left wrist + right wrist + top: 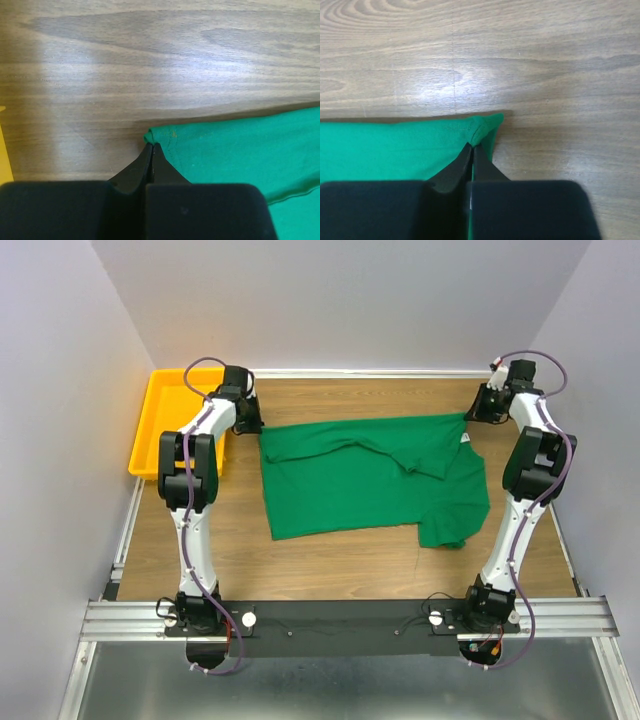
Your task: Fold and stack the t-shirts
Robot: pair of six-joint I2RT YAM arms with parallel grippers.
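- Wood-grain bench (330, 570) enclosed by pale walls, with a yellow tray (160, 430) at far left.
- Green t-shirt (370, 480) spread mid-bench between the two arms, far edge running from pincer to pincer.
- Far-left corner pinched in the fully closed left pincer (151, 146).
- Far-right corner pinched in the fully closed right pincer (472, 146).
- Plain green cloth, rumpled across the middle; small white label near the right edge.

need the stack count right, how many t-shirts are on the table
1. The green t-shirt lies spread on the table, far corners pinched by the left end effector and right end effector. None shows beneath, though one could hide.
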